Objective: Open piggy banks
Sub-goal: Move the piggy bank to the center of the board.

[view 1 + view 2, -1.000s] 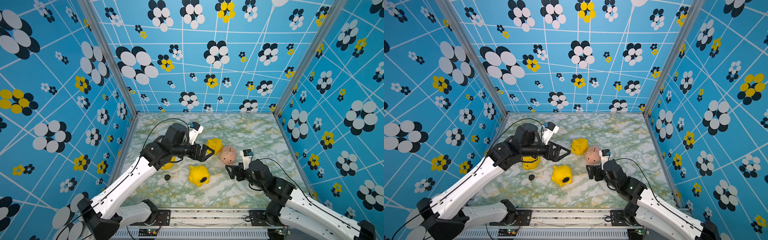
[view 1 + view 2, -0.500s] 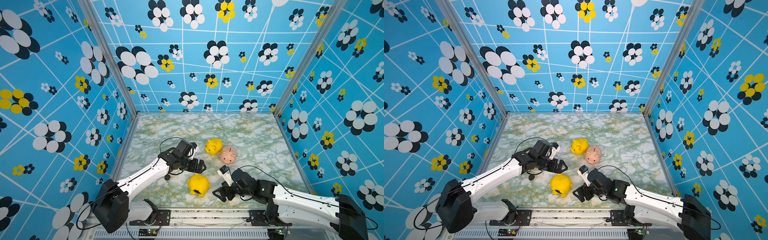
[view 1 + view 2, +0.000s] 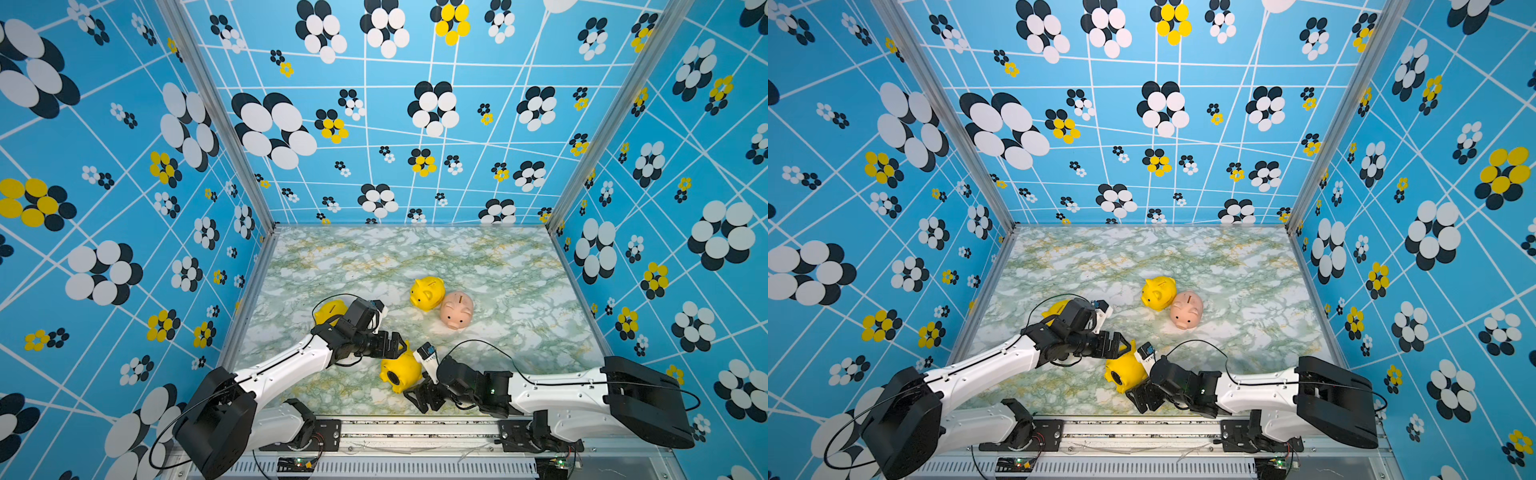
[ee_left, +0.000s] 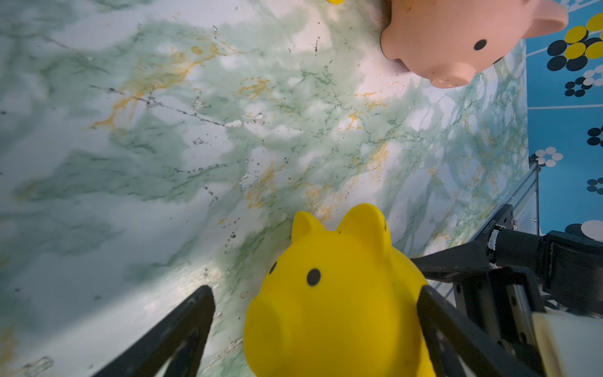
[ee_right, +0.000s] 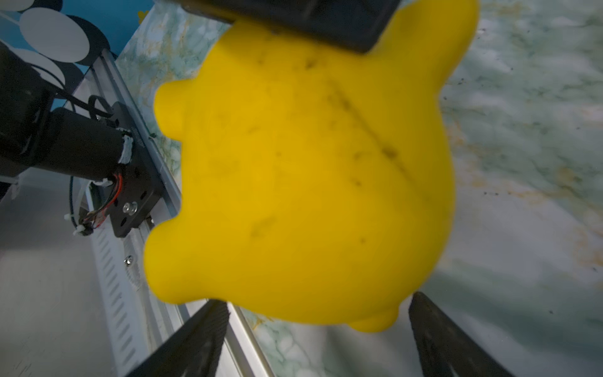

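Note:
A yellow piggy bank [image 3: 400, 371] [image 3: 1126, 371] lies on its side near the table's front edge, a dark round spot [image 3: 392, 377] on its belly. My left gripper [image 3: 397, 352] [image 4: 313, 326] is open around its head; one finger [image 4: 437, 323] touches it and the other finger [image 4: 186, 323] stands clear. My right gripper [image 3: 416, 387] [image 5: 316, 339] is open just behind the pig's rear [image 5: 310, 182], fingers [image 5: 195, 336] apart. Further back, a second yellow piggy bank [image 3: 426, 293] and a pink piggy bank [image 3: 456, 309] [image 4: 463, 39] stand side by side. A third yellow one [image 3: 330, 311] sits half hidden behind the left arm.
The marble table [image 3: 519, 291] is boxed in by blue flowered walls [image 3: 124, 208] on three sides. A metal rail [image 3: 415, 432] with the arm mounts runs along the front edge, close to the right gripper.
Both arms have come down and forward to the near yellow piggy bank. The left gripper has moved from the back pigs to its head, and the right gripper has swung in behind it.

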Robot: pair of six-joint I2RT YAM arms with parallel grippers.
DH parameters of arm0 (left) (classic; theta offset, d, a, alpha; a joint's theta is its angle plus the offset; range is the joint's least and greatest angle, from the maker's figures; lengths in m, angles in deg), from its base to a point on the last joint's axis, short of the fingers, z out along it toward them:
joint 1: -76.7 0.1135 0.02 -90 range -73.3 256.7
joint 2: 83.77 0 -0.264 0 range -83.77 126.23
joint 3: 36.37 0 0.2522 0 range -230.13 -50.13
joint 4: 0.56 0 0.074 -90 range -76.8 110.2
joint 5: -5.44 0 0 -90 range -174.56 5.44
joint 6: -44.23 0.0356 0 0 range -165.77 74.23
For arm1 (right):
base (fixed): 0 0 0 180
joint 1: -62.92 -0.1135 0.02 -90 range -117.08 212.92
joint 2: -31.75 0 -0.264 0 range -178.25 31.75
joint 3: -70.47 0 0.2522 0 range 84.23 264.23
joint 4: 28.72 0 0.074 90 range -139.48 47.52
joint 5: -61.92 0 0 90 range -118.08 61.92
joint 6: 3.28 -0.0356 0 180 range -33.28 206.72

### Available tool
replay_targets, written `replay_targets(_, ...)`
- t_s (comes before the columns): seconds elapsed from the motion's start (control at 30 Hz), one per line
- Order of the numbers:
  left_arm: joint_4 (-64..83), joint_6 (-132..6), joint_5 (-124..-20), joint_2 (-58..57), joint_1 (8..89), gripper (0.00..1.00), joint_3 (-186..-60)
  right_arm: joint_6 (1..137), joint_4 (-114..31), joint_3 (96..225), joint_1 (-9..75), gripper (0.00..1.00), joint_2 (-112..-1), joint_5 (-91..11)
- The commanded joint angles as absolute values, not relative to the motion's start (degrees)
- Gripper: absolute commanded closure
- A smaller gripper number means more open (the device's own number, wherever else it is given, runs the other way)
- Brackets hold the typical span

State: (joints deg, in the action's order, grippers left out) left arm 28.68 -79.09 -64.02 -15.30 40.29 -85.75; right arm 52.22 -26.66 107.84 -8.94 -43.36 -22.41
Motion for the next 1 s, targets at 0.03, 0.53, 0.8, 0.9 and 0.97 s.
replay_targets(0.03,31.9,-80.8,-67.6,-21.0,42.5,0.01,-85.4,48.5,-28.2,108.8,-8.8,0.11,-42.0,-13.5)
replay_targets(0.53,31.8,-69.2,-62.1,-17.8,44.0,0.01,-94.6,53.3,-38.8,108.9,-0.7,0.1,-35.7,-16.7)
replay_targets(0.8,22.4,-67.7,-61.0,-12.8,42.6,0.01,-92.0,52.0,-40.3,106.7,-0.7,0.11,-33.5,-20.7)
replay_targets(0.9,17.4,-67.7,-60.7,-12.1,42.1,0.01,-89.4,51.8,-37.6,106.7,-0.7,0.1,-34.7,-23.8)
replay_targets(0.97,15.9,-67.8,-59.6,-10.8,42.0,0.01,-88.7,51.9,-35.1,107.1,-0.8,0.11,-36.5,-25.9)
